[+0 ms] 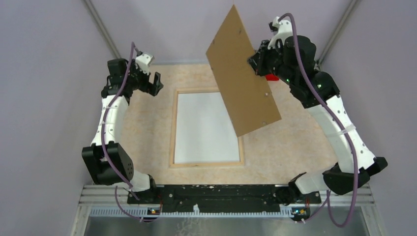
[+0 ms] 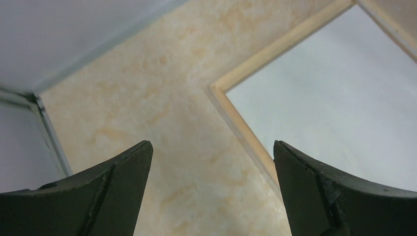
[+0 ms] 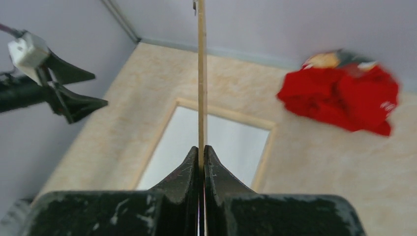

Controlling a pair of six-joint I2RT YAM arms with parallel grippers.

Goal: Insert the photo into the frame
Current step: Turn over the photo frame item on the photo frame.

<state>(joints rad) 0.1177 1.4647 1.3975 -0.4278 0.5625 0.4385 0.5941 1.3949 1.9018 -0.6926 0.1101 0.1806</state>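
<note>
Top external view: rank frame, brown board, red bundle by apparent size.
1. frame and brown board: close in size; the board is raised toward the camera and tilted, so unranked.
2. red bundle: smallest, only a sliver shows.

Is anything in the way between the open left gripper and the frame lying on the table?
Nothing visible. Only bare table lies between the left gripper and the frame. The brown board is held up by the right gripper above the frame's other side.

Pale lilac walls [image 1: 44, 73] enclose a mottled beige tabletop [image 1: 295, 142].
</note>
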